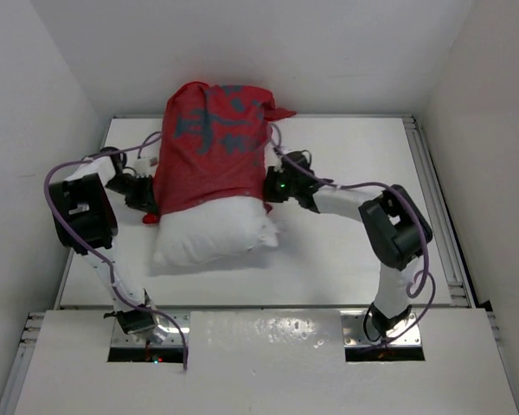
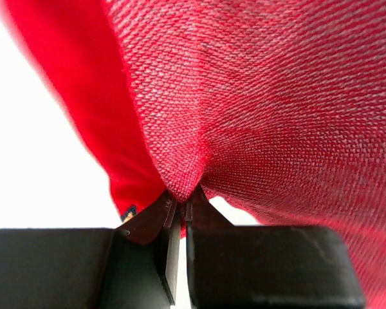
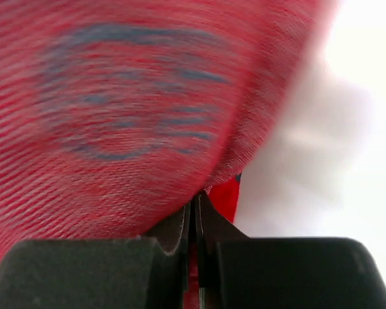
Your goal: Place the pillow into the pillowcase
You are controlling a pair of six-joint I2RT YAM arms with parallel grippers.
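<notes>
A: Status?
B: pillowcase [image 1: 214, 143] pulled over upper part of pillow [image 1: 214, 235], centre frame; lower third bare. Pinched shut on red fabric: left gripper [image 2: 182, 207], right gripper [image 3: 196, 207].
A: Risk?
B: Thin pinches. Could slip off, or bunch fabric if pulled unevenly.

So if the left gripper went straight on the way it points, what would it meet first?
The bright red woven fabric pillowcase pinched in the left gripper; the plump white pillow probably lies behind, though depth is unclear.
</notes>
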